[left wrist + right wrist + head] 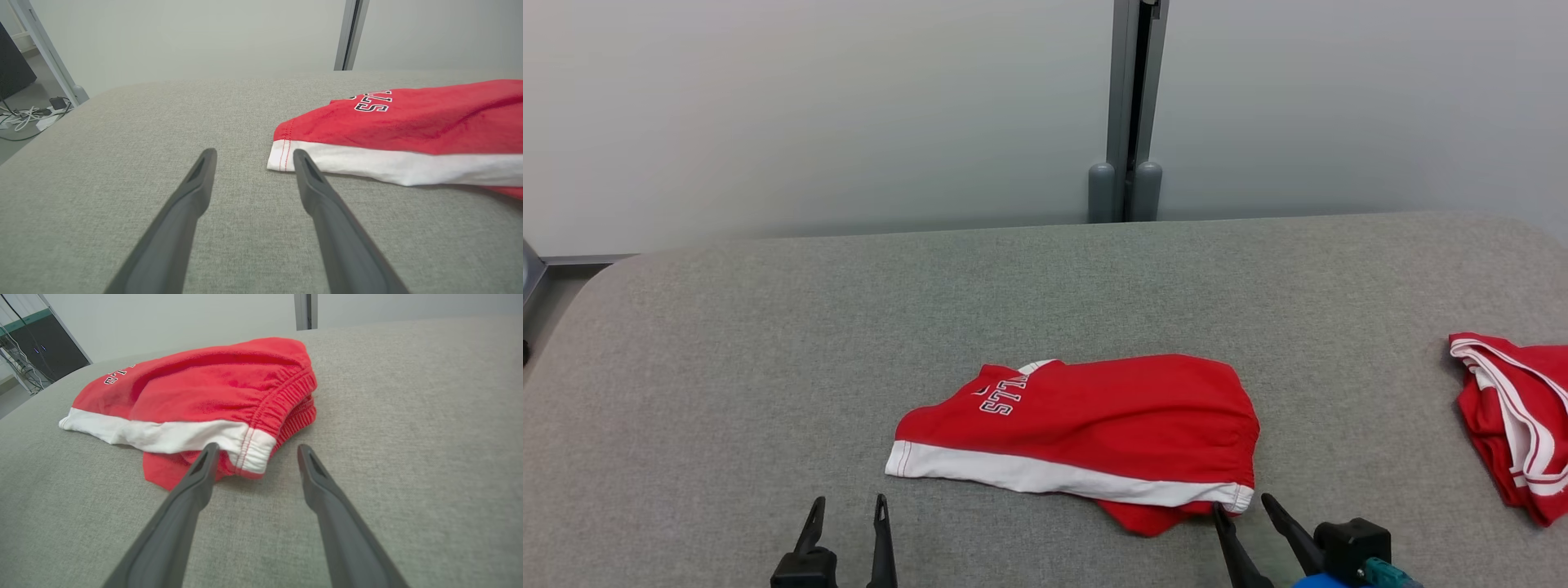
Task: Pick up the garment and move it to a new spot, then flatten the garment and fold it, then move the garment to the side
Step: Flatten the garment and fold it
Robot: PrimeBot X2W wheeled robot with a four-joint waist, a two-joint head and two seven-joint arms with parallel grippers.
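Currently both arms reach in low from the near edge of the grey bench [727, 343], fingers pointing away from the robot. The left claw [849, 500] has its two dark fingers spread wide with nothing between them, just short of the white-banded left corner of the garment [1111, 416]. The right claw [1241, 502] is equally wide apart and empty, aimed at the gathered elastic end; in the right wrist view one fingertip overlaps a red flap poking out underneath, and whether it touches cannot be told. The garment, a pair of red shorts folded over on itself, lies in the near middle of the bench. White lettering [1003, 394] with a dark outline sits near its far left edge; it seems to begin "ST", and the rest runs into a fold and cannot be read. A second red garment [1515, 416] with white stripes lies well apart at the right, cut off by the edge of the head view.
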